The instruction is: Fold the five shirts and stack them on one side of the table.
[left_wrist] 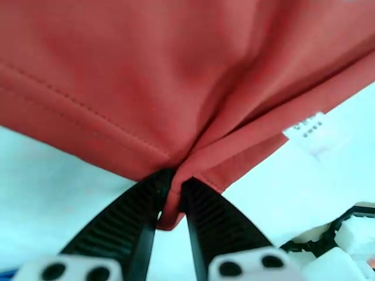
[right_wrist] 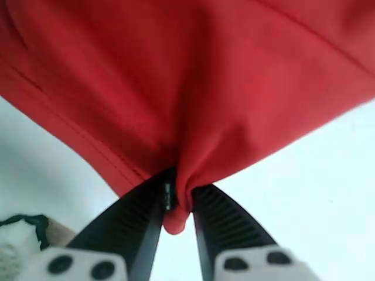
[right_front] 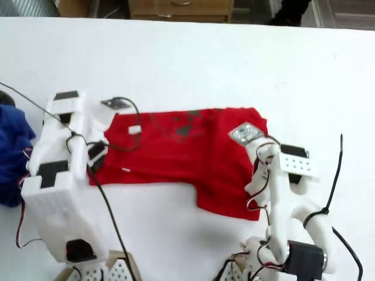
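A red shirt lies partly folded across the middle of the white table, with a dark print near its far edge. My left gripper is shut on a pinch of the shirt's hem, at the cloth's left end where the left arm stands. A white label lies close beside that hem. My right gripper is shut on a bunched fold of the same red shirt, at its right end under the right arm.
A heap of blue cloth sits at the table's left edge beside the left arm. Black cables trail from both arms over the near table. Open white table stretches behind the shirt, and wooden furniture stands beyond the far edge.
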